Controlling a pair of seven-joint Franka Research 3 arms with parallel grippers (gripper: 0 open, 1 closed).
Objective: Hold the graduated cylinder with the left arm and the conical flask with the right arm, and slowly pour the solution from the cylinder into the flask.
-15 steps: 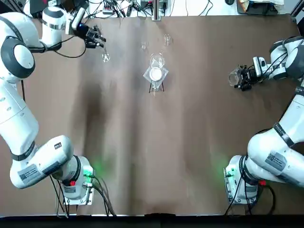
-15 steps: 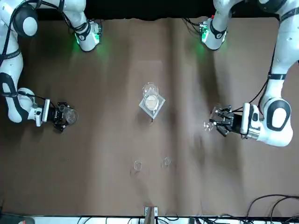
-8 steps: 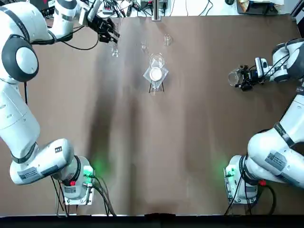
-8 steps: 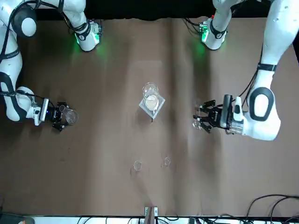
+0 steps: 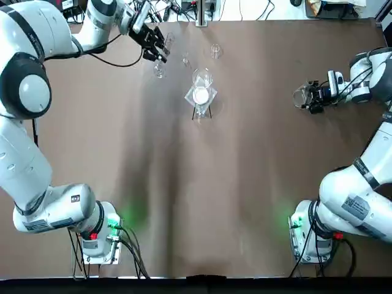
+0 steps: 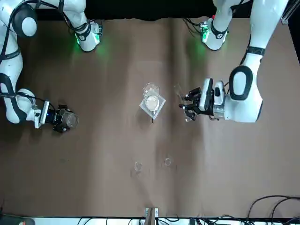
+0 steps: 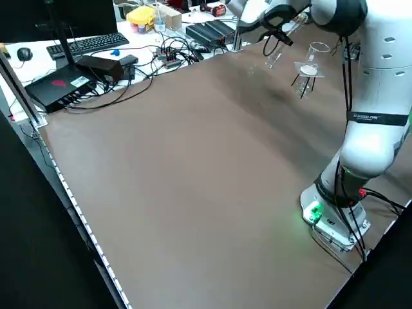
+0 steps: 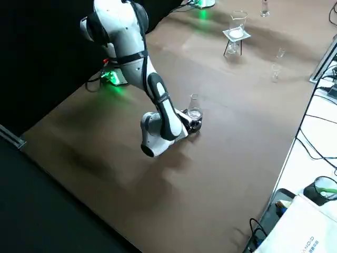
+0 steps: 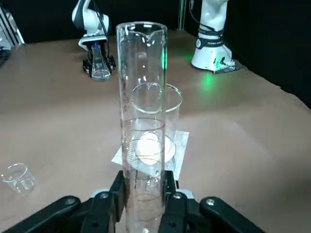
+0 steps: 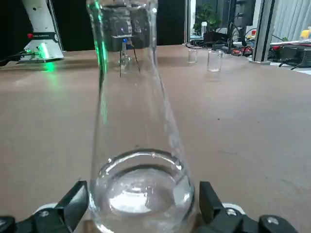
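Note:
My left gripper (image 5: 154,44) is shut on the graduated cylinder (image 5: 160,66), a slim clear tube, held above the far part of the table just left of the tripod stand. In the left wrist view the cylinder (image 9: 142,121) rises between the two fingers (image 9: 115,194). At the right side of the table the conical flask (image 5: 301,98) stands with a little clear liquid in it, and my right gripper (image 5: 313,101) is open around its wide base. The right wrist view shows the flask (image 10: 138,145) filling the gap between the fingers (image 10: 73,204).
A glass vessel with a white disc sits on a dark tripod (image 5: 201,93) at the far centre, close to the cylinder. Two tiny glass pieces (image 5: 215,50) (image 5: 185,60) stand behind it. Cables and equipment lie beyond the far table edge (image 5: 245,21).
The left arm has carried the cylinder rightwards along the far side, from the far-left corner to just beside the tripod. The right gripper and flask have barely shifted.

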